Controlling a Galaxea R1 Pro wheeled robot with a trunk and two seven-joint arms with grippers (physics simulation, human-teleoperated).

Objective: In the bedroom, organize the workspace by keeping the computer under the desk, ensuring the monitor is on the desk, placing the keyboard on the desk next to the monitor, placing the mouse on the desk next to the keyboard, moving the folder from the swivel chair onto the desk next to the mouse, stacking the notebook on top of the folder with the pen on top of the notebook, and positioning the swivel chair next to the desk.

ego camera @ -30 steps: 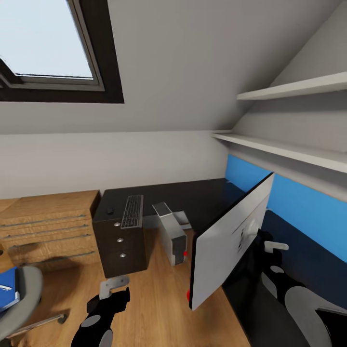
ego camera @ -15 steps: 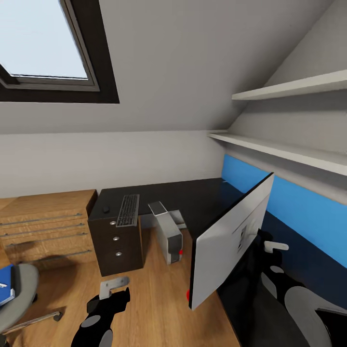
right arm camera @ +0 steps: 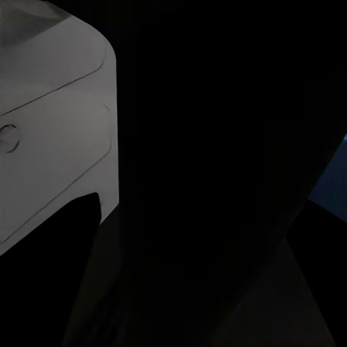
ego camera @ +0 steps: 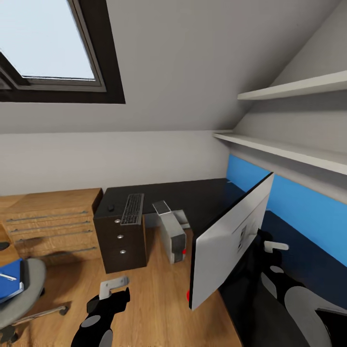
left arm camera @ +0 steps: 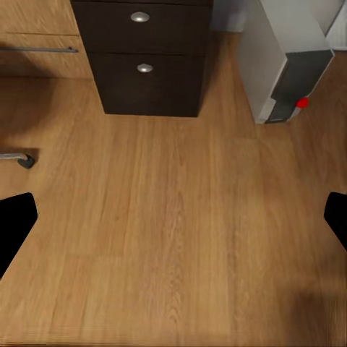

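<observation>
My right gripper [ego camera: 270, 246] is shut on the monitor [ego camera: 231, 241], mostly hidden behind it. The monitor's white back faces me, tilted, held over the near edge of the black desk [ego camera: 193, 195]; the right wrist view shows that white back [right arm camera: 50, 116] close up. A keyboard [ego camera: 132, 208] and a small mouse [ego camera: 111, 208] lie on the desk's left end. The grey computer [ego camera: 171, 232] stands on the floor beside the drawers. On the swivel chair [ego camera: 26, 291] rests a blue folder [ego camera: 10, 285] with a thin pen [ego camera: 6, 276] on it. My left gripper [ego camera: 113, 285] hangs open over the floor.
A dark drawer unit [ego camera: 120, 241] carries the desk's left end, and a wooden dresser [ego camera: 48, 224] stands against the wall beside it. White shelves [ego camera: 289, 149] run above the blue wall panel. The wood floor [left arm camera: 173, 217] lies between chair, drawers and computer [left arm camera: 285, 58].
The camera has swung, so the room shifted left and then back right in the picture; more of the chair shows now. The monitor and both arms keep their places in the view.
</observation>
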